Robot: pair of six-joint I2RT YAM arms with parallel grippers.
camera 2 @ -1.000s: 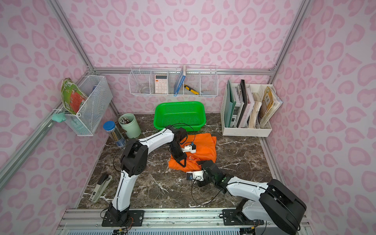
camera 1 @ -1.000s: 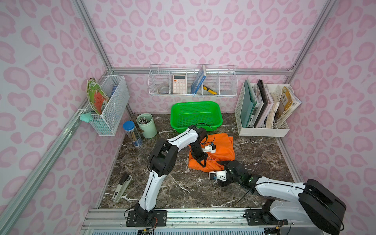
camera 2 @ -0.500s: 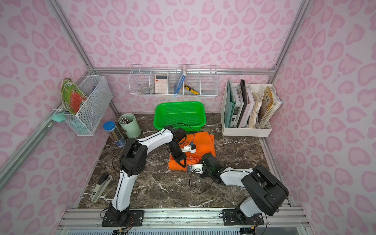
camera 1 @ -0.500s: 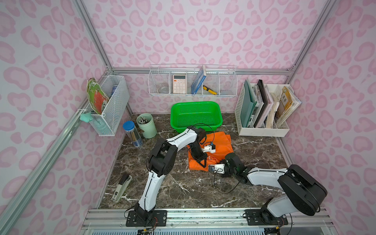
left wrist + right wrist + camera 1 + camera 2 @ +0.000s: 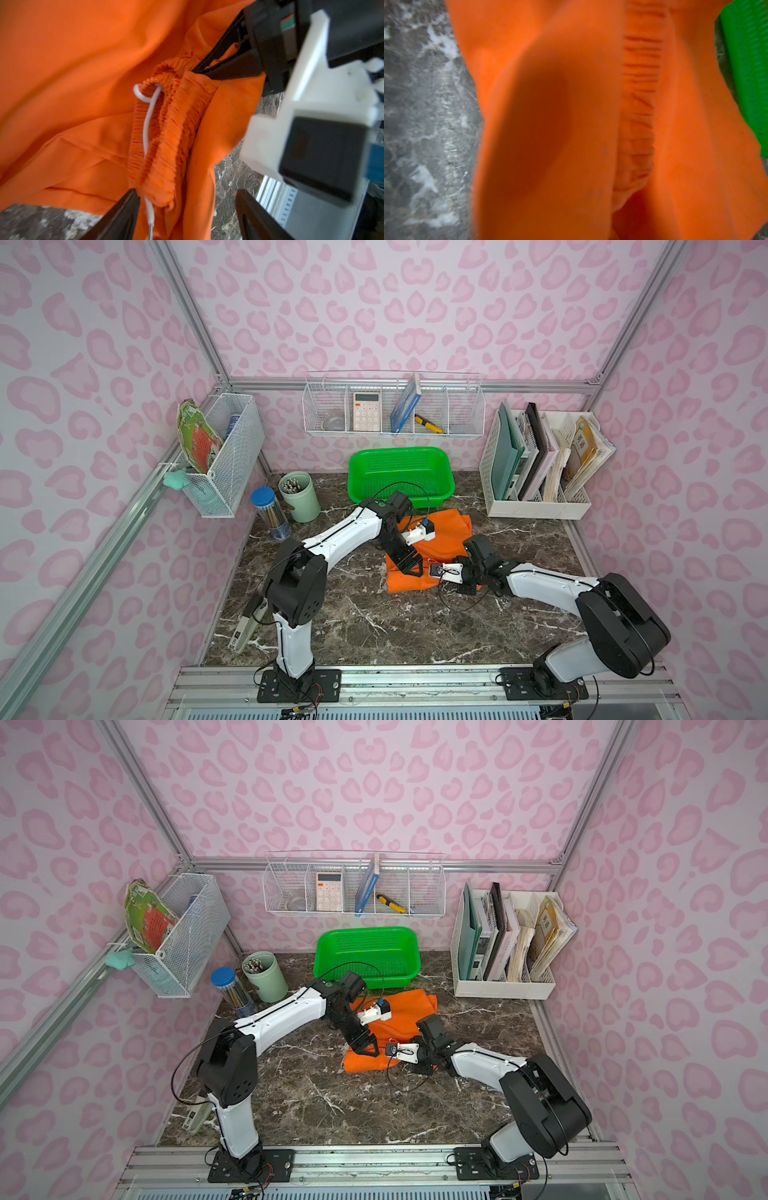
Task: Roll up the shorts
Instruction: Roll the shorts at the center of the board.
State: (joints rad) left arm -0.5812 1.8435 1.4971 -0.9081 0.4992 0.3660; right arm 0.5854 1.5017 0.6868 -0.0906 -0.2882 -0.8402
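Observation:
The orange shorts lie folded on the marble table in front of the green basket, seen in both top views. The gathered waistband with its white drawstring is bunched along the near edge. My left gripper hovers open over the waistband's end, clear of the fabric. My right gripper is shut on the shorts' waistband fold, right beside the left gripper. In the right wrist view orange fabric hides the fingers.
A pale green pen cup and a blue-lidded tube stand at the back left. A white file rack stands at the back right, with wire baskets on the walls. A stapler lies front left.
My right gripper has shut on the fabric at the shorts' near edge. My left gripper has opened and let the waistband go.

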